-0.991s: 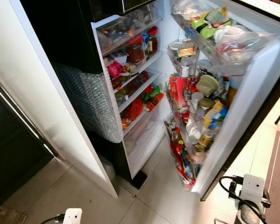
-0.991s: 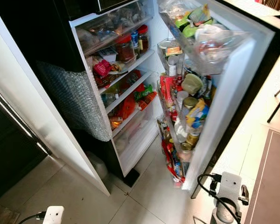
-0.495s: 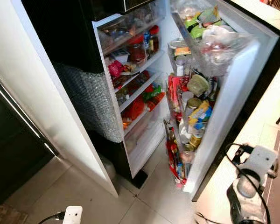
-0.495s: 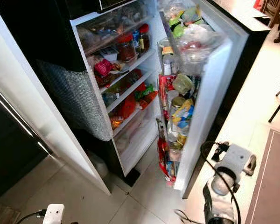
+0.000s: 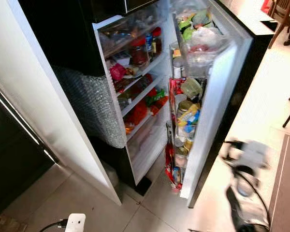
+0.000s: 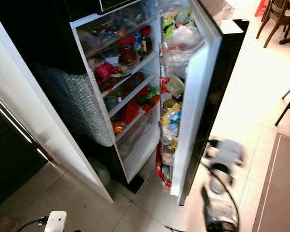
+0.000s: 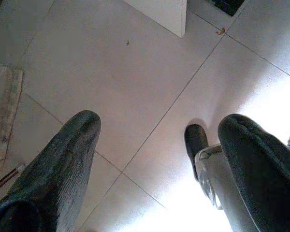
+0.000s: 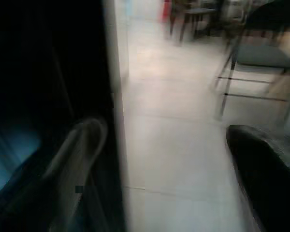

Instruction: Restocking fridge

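The fridge stands with its door point(image 5: 217, 96) half swung in; the door bins point(image 5: 186, 111) hold jars, cans and packets. Inner shelves point(image 5: 140, 72) are crowded with jars, boxes and red packs. My right arm point(image 5: 246, 159), blurred, is raised at the door's outer black face. In the right wrist view my right gripper point(image 8: 169, 140) is open, one finger point(image 8: 82, 159) against the dark door edge point(image 8: 113, 106) and nothing between the fingers. My left gripper point(image 7: 159, 125) hangs open over the floor tiles, and its wrist point(image 5: 75, 223) shows low down.
Bubble wrap point(image 5: 94, 106) covers the fridge's side next to a white panel point(image 5: 34, 96). A dark cabinet point(image 5: 9, 159) is on the left. Chairs point(image 5: 285, 14) stand at the far right, and a dark mat point(image 5: 285, 183) lies on the pale tiled floor.
The fridge door has swung further in toward the shelves. My right arm has risen and moved toward the door's outer face.
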`<state>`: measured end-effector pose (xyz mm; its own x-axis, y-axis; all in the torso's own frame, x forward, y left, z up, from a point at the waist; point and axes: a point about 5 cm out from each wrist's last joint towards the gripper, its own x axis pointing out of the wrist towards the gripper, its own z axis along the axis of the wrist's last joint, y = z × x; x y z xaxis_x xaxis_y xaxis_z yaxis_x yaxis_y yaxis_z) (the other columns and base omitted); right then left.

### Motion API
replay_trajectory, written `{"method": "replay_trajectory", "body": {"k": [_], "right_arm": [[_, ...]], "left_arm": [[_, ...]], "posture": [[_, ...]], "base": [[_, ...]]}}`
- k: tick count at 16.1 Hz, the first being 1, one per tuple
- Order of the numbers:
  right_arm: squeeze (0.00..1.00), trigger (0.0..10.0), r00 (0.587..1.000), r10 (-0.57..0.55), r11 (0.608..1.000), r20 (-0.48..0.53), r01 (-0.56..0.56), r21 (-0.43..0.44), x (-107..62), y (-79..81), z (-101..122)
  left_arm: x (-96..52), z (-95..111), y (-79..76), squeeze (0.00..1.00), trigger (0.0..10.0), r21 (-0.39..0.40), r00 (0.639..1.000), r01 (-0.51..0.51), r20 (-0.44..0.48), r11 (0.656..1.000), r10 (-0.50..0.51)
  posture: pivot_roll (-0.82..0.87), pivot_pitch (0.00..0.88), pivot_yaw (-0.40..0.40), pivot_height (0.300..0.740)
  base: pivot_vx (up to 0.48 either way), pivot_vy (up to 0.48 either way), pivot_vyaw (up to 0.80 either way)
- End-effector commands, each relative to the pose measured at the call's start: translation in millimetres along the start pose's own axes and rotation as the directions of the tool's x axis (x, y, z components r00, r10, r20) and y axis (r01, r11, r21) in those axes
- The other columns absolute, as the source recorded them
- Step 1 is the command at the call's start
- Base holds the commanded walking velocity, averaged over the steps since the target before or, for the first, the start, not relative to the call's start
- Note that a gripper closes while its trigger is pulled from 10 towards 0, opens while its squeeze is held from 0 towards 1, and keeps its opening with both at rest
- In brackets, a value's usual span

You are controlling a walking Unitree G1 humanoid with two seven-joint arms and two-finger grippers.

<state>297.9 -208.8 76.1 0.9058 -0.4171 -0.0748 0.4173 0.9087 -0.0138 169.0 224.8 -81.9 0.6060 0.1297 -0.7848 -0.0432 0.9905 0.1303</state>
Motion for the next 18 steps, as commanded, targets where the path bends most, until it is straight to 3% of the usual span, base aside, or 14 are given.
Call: {"method": "replay_trajectory", "body": {"k": [1,3,5,6,7,8,9,10,11,12,13,17,18], "right_arm": [[0.00,10.0,0.993,0.119,0.993,0.027,-0.118,-0.013,-0.7,20.5,11],[0.00,10.0,0.982,0.185,0.982,0.032,-0.186,0.022,-3.8,33.4,13],[0.00,10.0,0.940,0.341,0.939,0.018,-0.342,0.025,-11.5,58.5,14],[0.00,10.0,0.896,0.443,0.896,0.019,-0.444,0.017,-18.2,72.5,14],[0.00,10.0,0.812,0.583,0.812,-0.001,-0.583,-0.025,-31.2,93.1,12],[0.00,10.0,0.772,0.636,0.771,-0.004,-0.635,-0.045,-37.3,100.6,11],[0.00,10.0,0.684,0.730,0.682,-0.023,-0.730,-0.053,-50.6,114.3,9],[0.00,10.0,0.644,0.764,0.643,-0.032,-0.765,-0.040,-56.1,119.0,7],[0.00,10.0,0.567,0.823,0.564,-0.039,-0.824,-0.058,-65.8,124.4,5],[0.00,10.0,0.532,0.845,0.529,-0.051,-0.847,-0.058,-70.7,126.0,3],[0.00,10.0,0.532,0.845,0.529,-0.057,-0.847,-0.059,-70.6,125.3,3],[0.00,10.0,0.611,0.788,0.608,-0.070,-0.791,-0.069,-54.2,105.3,3],[0.00,10.0,0.649,0.757,0.647,-0.074,-0.761,-0.053,-46.3,96.4,3]], "left_arm": [[-1.2,-4,5.6,0.00,10.0,0.032,1.000,-0.005,-0.022,0.999,0.005],[-1.2,-4,5.4,0.00,10.0,0.033,1.000,-0.003,-0.021,0.999,0.004],[-1.1,-4,5.0,0.00,10.0,0.037,1.000,0.001,-0.022,0.999,0.000],[-1.1,-4,4.7,0.00,10.0,0.038,1.000,0.001,-0.022,0.999,0.000],[-1.1,-4,4.4,0.00,10.0,0.038,1.000,0.001,-0.023,0.999,0.000],[-1.1,-4,4.1,0.00,10.0,0.038,1.000,0.001,-0.023,0.999,0.000],[-1.0,-4,3.8,0.00,10.0,0.036,1.000,0.000,-0.021,0.999,0.001],[-0.9,-4,3.6,0.00,10.0,0.034,1.000,-0.001,-0.021,0.999,0.001],[-0.8,-4,3.2,0.00,10.0,0.033,1.000,0.000,-0.021,0.999,0.000],[-0.7,-4,2.7,0.00,10.0,0.032,1.000,0.002,-0.021,0.999,-0.001],[-0.7,-3,2.6,0.00,10.0,0.032,1.000,0.003,-0.021,0.999,-0.002],[-0.5,-3,1.4,0.00,10.0,0.030,1.000,0.007,-0.021,1.000,-0.007],[-0.5,-3,1.3,0.00,10.0,0.031,1.000,0.008,-0.022,1.000,-0.007]], "posture": [[-0.11,0.000,0.070,0.740],[-0.11,0.000,0.070,0.740],[-0.11,0.000,0.069,0.740],[-0.11,0.000,0.068,0.740],[-0.11,0.000,0.066,0.740],[-0.11,0.000,0.064,0.740],[-0.11,0.000,0.062,0.740],[-0.11,0.000,0.060,0.740],[-0.11,0.000,0.060,0.740],[-0.11,0.000,0.058,0.740],[-0.11,0.000,0.057,0.740],[-0.11,0.000,0.055,0.740],[-0.12,0.000,0.056,0.740]], "base": [[0.000,0.000,0.00],[0.000,0.000,0.00],[0.000,0.000,0.00],[0.000,0.000,0.00],[0.000,0.000,0.00],[0.000,0.000,0.00],[0.000,0.000,0.00],[0.000,0.000,0.00],[0.000,0.000,0.00],[0.000,0.000,0.00],[0.000,0.000,0.00],[0.000,0.000,0.00],[0.000,0.000,0.00]]}}
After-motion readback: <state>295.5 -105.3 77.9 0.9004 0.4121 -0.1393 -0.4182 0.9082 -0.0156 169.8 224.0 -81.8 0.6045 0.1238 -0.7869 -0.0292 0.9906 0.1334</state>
